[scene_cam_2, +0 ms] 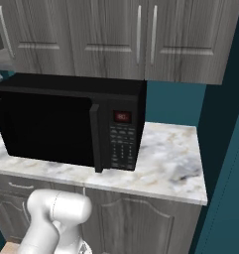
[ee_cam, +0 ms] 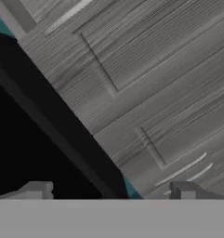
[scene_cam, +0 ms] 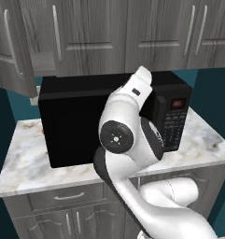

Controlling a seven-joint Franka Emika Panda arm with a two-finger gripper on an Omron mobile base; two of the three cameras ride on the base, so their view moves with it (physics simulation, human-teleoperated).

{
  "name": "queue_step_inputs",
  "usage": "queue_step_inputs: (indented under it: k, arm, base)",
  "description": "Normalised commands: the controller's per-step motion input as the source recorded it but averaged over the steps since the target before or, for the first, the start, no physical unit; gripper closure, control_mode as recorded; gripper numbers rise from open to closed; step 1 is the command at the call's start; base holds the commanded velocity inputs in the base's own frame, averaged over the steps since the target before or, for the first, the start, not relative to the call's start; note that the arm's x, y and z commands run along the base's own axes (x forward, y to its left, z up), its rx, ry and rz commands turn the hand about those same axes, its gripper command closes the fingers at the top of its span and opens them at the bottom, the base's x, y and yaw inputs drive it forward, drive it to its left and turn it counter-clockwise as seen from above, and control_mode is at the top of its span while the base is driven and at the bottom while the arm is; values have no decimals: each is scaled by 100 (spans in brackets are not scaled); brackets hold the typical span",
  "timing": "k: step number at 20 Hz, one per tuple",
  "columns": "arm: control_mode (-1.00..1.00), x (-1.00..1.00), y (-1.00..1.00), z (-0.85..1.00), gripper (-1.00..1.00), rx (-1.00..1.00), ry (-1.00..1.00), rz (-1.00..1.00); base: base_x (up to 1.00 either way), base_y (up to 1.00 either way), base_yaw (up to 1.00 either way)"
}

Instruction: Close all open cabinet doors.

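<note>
My arm [scene_cam: 128, 154] is closest to me, bent up in front of the microwave [scene_cam: 109, 116]. In the hand view, my hand [ee_cam: 111, 193] is spread wide, with its two tips far apart and nothing between them. It points up at the grey wood doors and at the black top edge of the microwave.

Below the arm are grey drawers [scene_cam: 67, 196] and low cupboards. On top of them is a white marble surface [scene_cam: 25, 158]. The microwave sits on the surface, and its small red display [scene_cam_2: 122, 117] glows beside its buttons.

Farther back and higher up hang the cabinet doors [scene_cam: 95, 35]. They are tall and grey with long silver handles. In the left base view, one door [scene_cam: 13, 46] at the far left is swung out toward me, over the left end of the surface. The other doors above the microwave lie flat and shut. Behind it all is a teal wall [scene_cam_2: 175, 101].
</note>
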Motion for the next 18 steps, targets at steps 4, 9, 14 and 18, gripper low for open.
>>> queue_step_inputs:
  k: [4,9,14,18]
  arm:
    - [-100,-37,62,0,-100,-50,0,14]
    - [-100,-32,73,0,-100,-49,0,12]
    - [-100,-7,88,0,-100,-46,0,9]
    - [-100,0,94,0,-100,-42,0,8]
  base:
    - [0,0,0]
    - [0,0,0]
    - [0,0,0]
    - [0,0,0]
